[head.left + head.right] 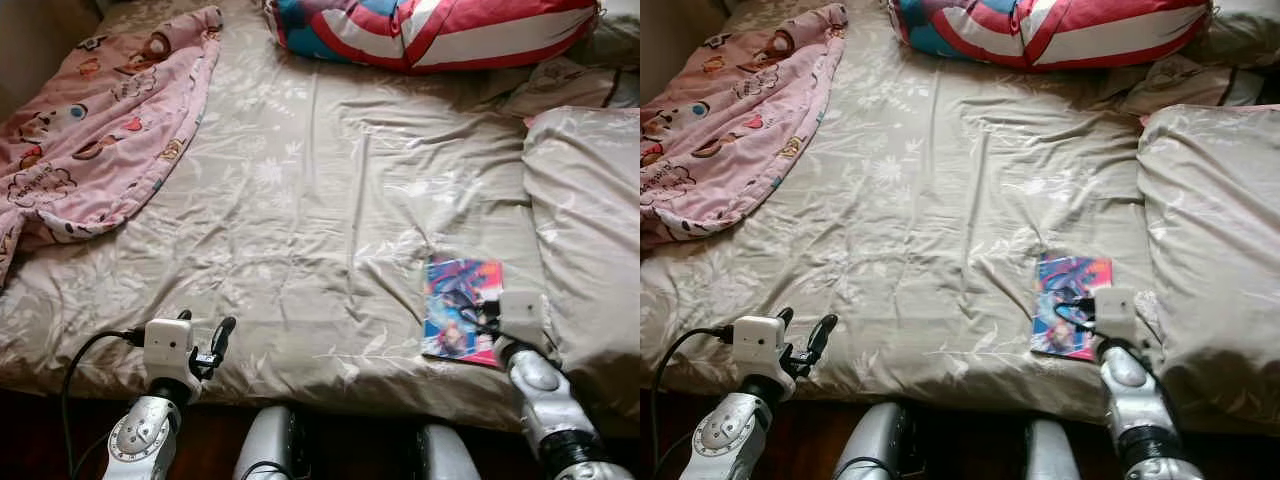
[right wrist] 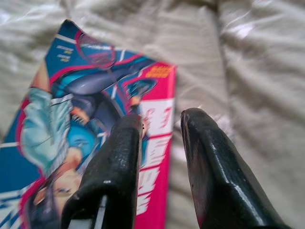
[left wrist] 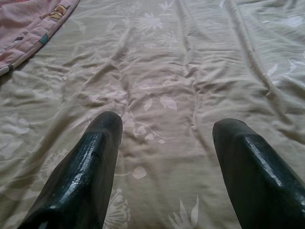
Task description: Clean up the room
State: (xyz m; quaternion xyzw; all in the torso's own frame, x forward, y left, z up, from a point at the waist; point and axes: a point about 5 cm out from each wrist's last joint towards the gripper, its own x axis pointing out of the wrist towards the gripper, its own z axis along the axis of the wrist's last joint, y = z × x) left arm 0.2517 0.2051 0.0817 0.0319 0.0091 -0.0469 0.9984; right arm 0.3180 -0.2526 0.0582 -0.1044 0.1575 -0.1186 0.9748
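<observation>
A colourful comic book [image 1: 455,300] lies flat on the beige bed sheet [image 1: 300,200], near the bed's front edge on the right. My right gripper [image 1: 470,322] is low over the book's near right corner. In the right wrist view the gripper [image 2: 162,119] is open by a narrow gap, one finger over the comic book [image 2: 71,119] and the other over the sheet beside its pink edge. My left gripper [image 1: 207,325] hovers open over bare sheet at the front left, holding nothing, as the left wrist view [image 3: 167,129] also shows.
A pink cartoon-print blanket [image 1: 90,130] is bunched at the bed's far left. A red, white and blue cushion [image 1: 430,30] lies at the head. A beige pillow [image 1: 590,220] sits right of the book. Dark floor [image 1: 40,440] lies below the bed's front edge.
</observation>
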